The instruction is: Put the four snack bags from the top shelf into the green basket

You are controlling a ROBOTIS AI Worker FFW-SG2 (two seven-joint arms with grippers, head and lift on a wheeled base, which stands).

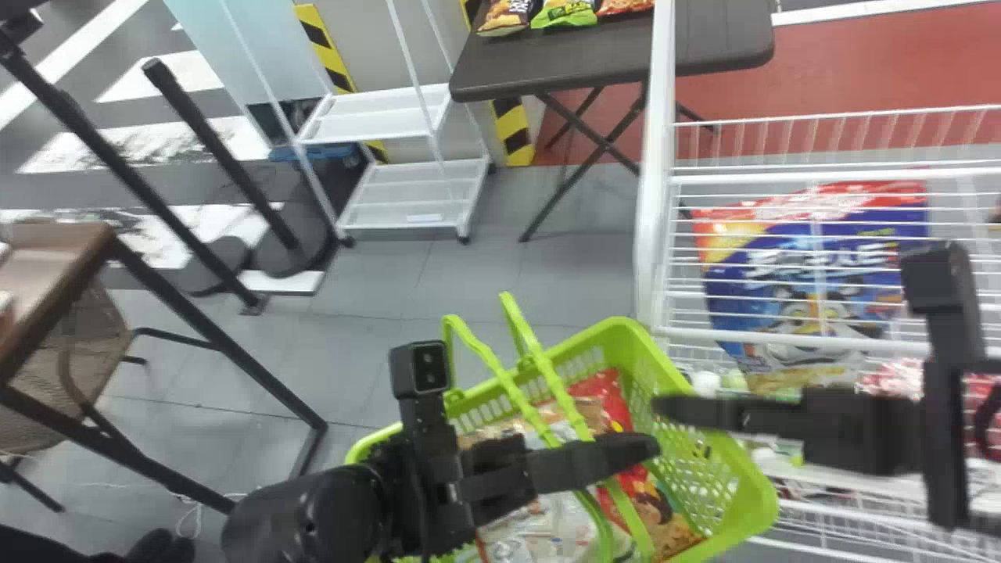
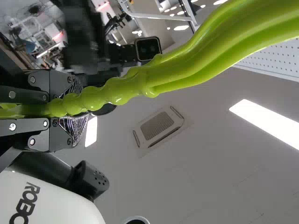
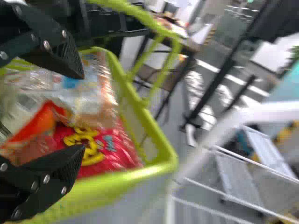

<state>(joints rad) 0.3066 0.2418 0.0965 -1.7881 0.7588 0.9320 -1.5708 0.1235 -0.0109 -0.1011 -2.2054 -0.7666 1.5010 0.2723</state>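
Left end effector (image 1: pixel 647 447): clamped on smooth lime-green plastic handles (image 2: pixel 187 65), ridged near the grip. Right end effector (image 1: pixel 661 408): black textured fingers apart, nothing between them, above the basket (image 1: pixel 637 335). Basket: green plastic, slotted walls, below both end effectors. Inside, snack bags: shiny, crinkled film, one red with yellow print (image 3: pixel 103 149), just ahead of the right fingers. White wire rack (image 1: pixel 813 175) beside basket, under right arm, holding large blue-red pack (image 1: pixel 782 266). Grey floor (image 1: pixel 407 289); dark folding tabletop (image 1: pixel 563 66) well beyond both, with colourful packets (image 1: pixel 565 12).
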